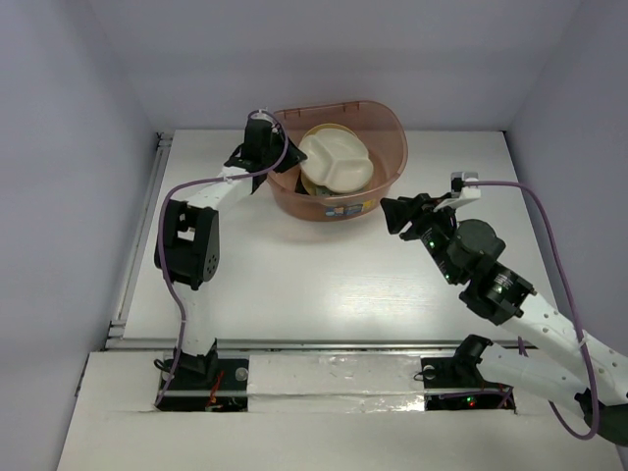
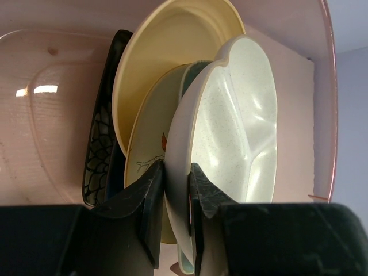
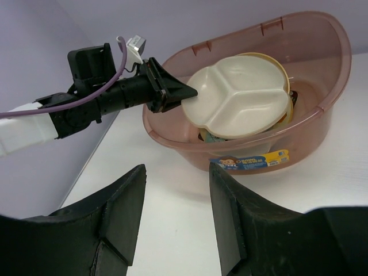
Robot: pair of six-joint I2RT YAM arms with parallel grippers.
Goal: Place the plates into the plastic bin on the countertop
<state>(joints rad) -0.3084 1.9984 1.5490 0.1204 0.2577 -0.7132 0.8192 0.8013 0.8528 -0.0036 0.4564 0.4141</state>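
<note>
The plastic bin stands at the back of the countertop. Inside it my left gripper is shut on the rim of the cream divided plate, which lies tilted on top of the stack. Under it lie a mint-green plate, a cream floral plate, a yellowish-tan round plate and a black patterned plate. My right gripper hangs open above the countertop, just in front and to the right of the bin, with nothing between its fingers.
The bin carries a blue and yellow label on its near wall. A metal rail runs along the countertop's left edge. Grey walls close in the left, back and right sides.
</note>
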